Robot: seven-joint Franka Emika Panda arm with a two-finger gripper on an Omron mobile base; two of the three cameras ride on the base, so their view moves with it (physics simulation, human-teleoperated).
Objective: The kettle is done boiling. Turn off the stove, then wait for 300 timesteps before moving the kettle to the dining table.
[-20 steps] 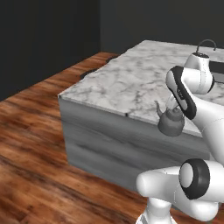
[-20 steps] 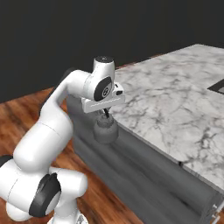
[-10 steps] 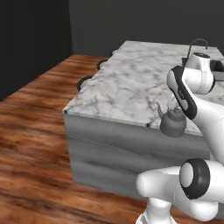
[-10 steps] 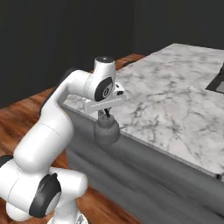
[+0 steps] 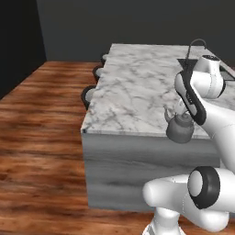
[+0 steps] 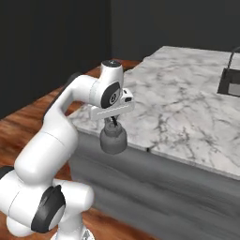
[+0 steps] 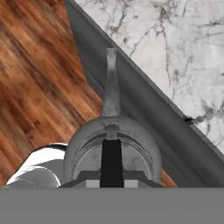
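Observation:
My gripper (image 6: 112, 123) is shut on the thin dark handle of the kettle (image 6: 113, 139), a squat grey metal pot that hangs below the hand. In the left base view the kettle (image 5: 180, 129) hangs just in front of the near edge of the dining table (image 5: 137, 87), about level with its marble top. From the hand view, the kettle (image 7: 111, 146) sits over the table's grey side panel and the wood floor, its spout pointing away, with the marble top (image 7: 175, 35) off to the right. The gripper (image 7: 111, 176) holds the handle at the middle. The stove is out of view.
Dark round stools (image 5: 88, 95) stand along the table's left side. A dark inset sink (image 6: 230, 80) and a faucet (image 5: 197, 44) lie at the table's far end. Wood floor (image 5: 41, 137) stretches open to the left. My own white arm rises close beside the kettle.
The whole picture has shifted: the base has driven and the table's near end now faces me more squarely and closer. The kettle stays held the same way.

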